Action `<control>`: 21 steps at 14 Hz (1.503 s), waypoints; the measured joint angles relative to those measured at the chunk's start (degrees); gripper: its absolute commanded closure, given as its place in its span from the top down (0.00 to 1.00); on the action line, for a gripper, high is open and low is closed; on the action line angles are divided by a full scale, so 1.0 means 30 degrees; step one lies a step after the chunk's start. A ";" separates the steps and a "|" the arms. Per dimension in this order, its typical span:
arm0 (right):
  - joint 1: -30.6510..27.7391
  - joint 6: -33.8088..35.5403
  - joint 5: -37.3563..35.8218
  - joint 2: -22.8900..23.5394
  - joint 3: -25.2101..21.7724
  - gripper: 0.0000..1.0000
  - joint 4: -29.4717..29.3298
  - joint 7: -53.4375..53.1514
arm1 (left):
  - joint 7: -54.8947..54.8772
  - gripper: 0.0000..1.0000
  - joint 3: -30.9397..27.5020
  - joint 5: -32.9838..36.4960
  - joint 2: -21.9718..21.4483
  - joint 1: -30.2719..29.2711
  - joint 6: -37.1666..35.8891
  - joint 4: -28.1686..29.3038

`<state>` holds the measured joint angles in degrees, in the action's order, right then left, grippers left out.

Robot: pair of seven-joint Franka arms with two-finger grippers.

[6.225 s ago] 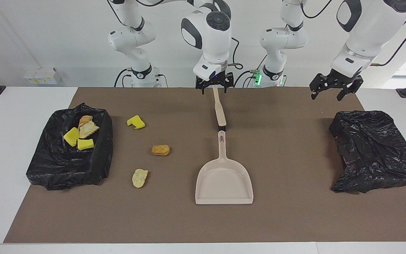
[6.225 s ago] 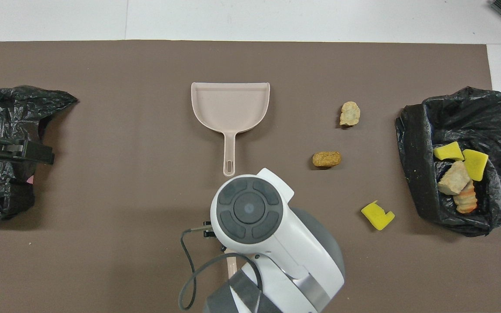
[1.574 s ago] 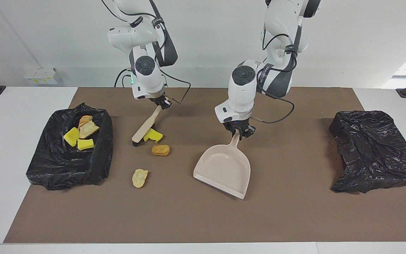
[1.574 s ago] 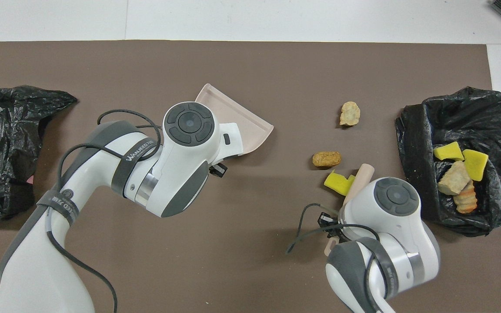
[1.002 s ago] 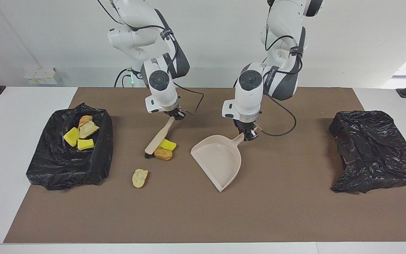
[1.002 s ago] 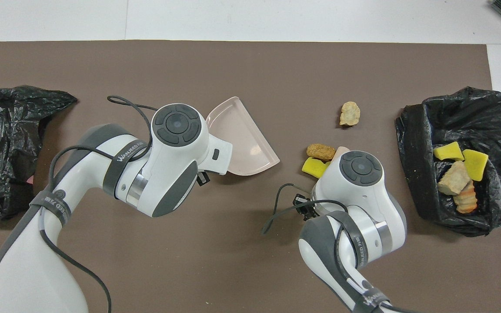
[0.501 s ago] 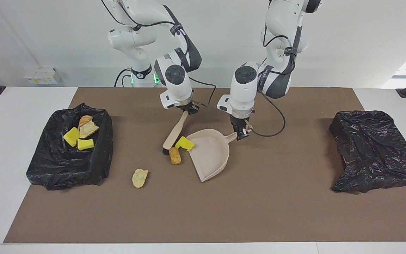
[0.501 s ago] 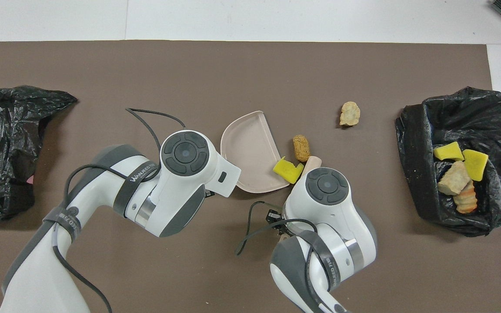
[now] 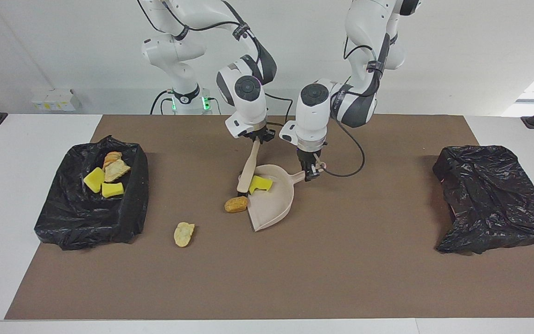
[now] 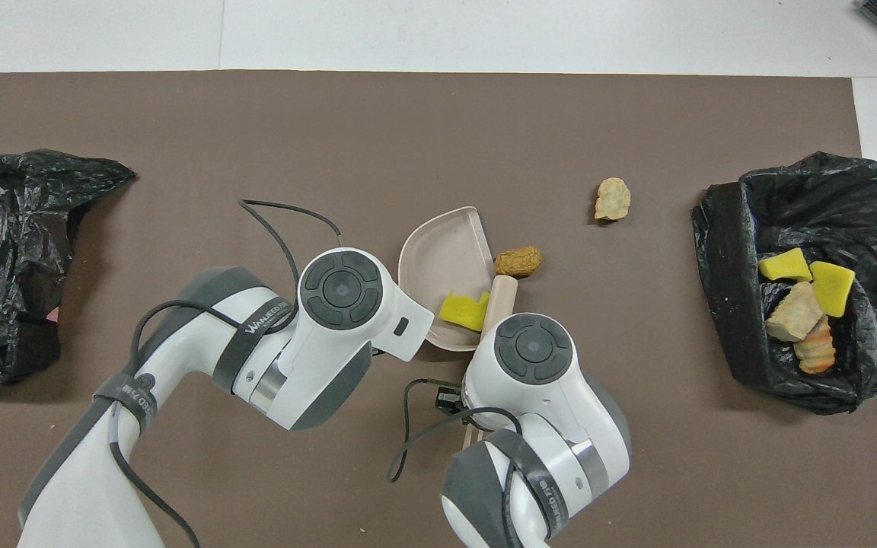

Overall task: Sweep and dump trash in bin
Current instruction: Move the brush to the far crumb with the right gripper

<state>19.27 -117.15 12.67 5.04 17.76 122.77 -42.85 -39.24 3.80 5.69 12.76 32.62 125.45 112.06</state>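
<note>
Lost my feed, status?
Right gripper shut on brush; left gripper shut on dustpan. Yellow sponge in pan, brown piece outside.

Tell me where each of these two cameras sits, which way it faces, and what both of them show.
Facing view: high across the table, looking at the robots; both arms show, cut off by the top edge, the left hand shut on the dustpan handle, the right hand shut on the brush.
Overhead view: above the robots' end, looking steeply down; arms enter from the bottom, wrists covering both hands.
Shared: the dustpan holding a yellow sponge, the brown piece at its mouth, the tan scrap, both black bags, mirrored half a turn.
</note>
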 measured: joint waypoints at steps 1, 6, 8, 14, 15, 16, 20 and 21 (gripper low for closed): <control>-0.0033 0.0002 -0.0001 0.0008 -0.0001 0.00 -0.0397 0.0415 | 0.0001 0.00 0.0002 0.0007 -0.0019 0.0010 0.0006 0.0026; -0.2073 0.0565 -0.2002 0.0859 -0.0202 0.00 -0.2574 0.3189 | 0.0006 0.00 0.0099 -0.0026 -0.0025 0.0035 -0.0434 0.0097; -0.3348 0.1571 -0.3730 0.1868 -0.0231 0.00 -0.3995 0.4088 | 0.0164 0.00 0.0101 -0.0080 -0.0037 0.0035 -0.0616 0.0103; -0.6537 0.3059 -0.8016 0.3714 -0.0363 0.00 -0.6335 0.6734 | 0.1483 0.00 0.0231 -0.0389 -0.0112 0.0066 -0.1219 0.0135; -0.6938 0.3097 -0.8647 0.3804 -0.0379 0.00 -0.6358 0.7179 | 0.1583 0.00 0.0234 -0.0396 -0.0142 0.0084 -0.1351 0.0132; -0.7280 0.3120 -0.9361 0.3907 -0.0382 0.00 -0.6365 0.7657 | 0.1638 0.00 0.0234 -0.0397 -0.0182 0.0098 -0.1526 0.0119; -0.7998 0.3088 -1.0857 0.5051 -0.0398 0.00 -0.6393 0.9180 | 0.1762 0.00 0.0228 -0.0398 -0.0260 0.0125 -0.1986 0.0021; -0.8033 0.3005 -1.0904 0.5267 -0.0395 0.00 -0.6429 0.9343 | 0.1849 0.00 0.0228 -0.0401 -0.0263 0.0132 -0.2030 0.0021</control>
<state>-4.83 -108.13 -20.04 20.84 16.58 103.49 -14.82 -33.70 4.48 4.49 11.98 33.02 119.36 112.13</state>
